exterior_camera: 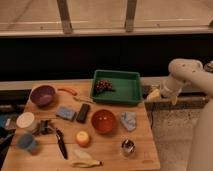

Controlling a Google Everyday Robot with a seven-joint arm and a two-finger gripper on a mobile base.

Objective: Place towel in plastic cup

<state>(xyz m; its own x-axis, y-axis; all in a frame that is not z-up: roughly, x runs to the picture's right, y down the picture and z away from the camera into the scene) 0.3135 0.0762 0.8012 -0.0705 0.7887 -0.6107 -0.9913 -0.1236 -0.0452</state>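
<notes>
Hovering off the right edge of the wooden table [112, 150], is that the robot's two-finger gripper [153, 94]? (editor)

Yes: jaws spread apart, nothing between them, level with the right rim of the green rectangular plastic tray [127, 90], which holds a bunch of dark grapes [103, 86]. (photographer)

And the small pale blue-grey fabric towel [128, 120]? (editor)

Crumpled on the tabletop just right of the round red bowl [104, 120], near the table's right edge, in front of the tray and clear of the gripper. (photographer)

The short round blue plastic cup [27, 142]? (editor)

Opposite side: front left of the table, just in front of the cream-white round cup [25, 120] and near a black-handled knife [61, 144]. Most of the table lies between cup and towel, with a flat blue rectangular sponge [65, 113] and a purple round bowl [43, 95] on the left half (photographer)
</notes>
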